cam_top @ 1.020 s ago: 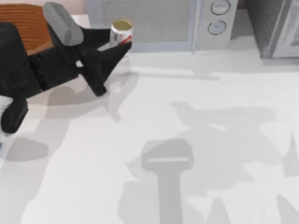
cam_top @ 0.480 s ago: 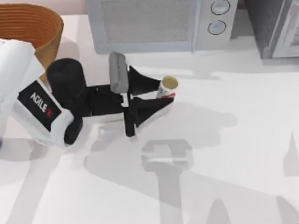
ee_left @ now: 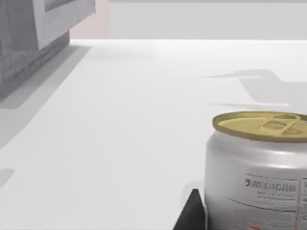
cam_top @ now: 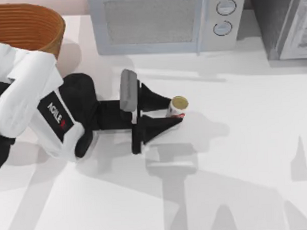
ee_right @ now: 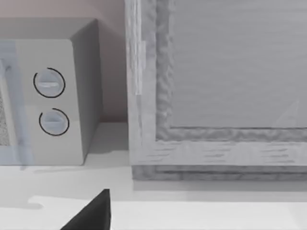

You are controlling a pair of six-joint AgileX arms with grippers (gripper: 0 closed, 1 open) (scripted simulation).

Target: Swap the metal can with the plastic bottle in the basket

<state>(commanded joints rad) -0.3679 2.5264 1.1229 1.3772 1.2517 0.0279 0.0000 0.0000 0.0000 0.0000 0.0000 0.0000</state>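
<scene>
The metal can, white with red marks and a dull gold top, stands upright near the middle of the table. My left gripper is shut on it, one black finger on each side. Up close in the left wrist view, the metal can has a black fingertip beside it. The orange-brown woven basket sits at the far left corner, well behind the left arm. The plastic bottle is out of view. A dark part of my right gripper shows in the right wrist view.
A grey microwave stands along the back edge, behind the can. A grey cabinet stands at the back right. The white table stretches open to the right and front of the can.
My left arm has carried the can from beside the basket and microwave out toward the table's middle, rightward and nearer the front, and it now sits lower.
</scene>
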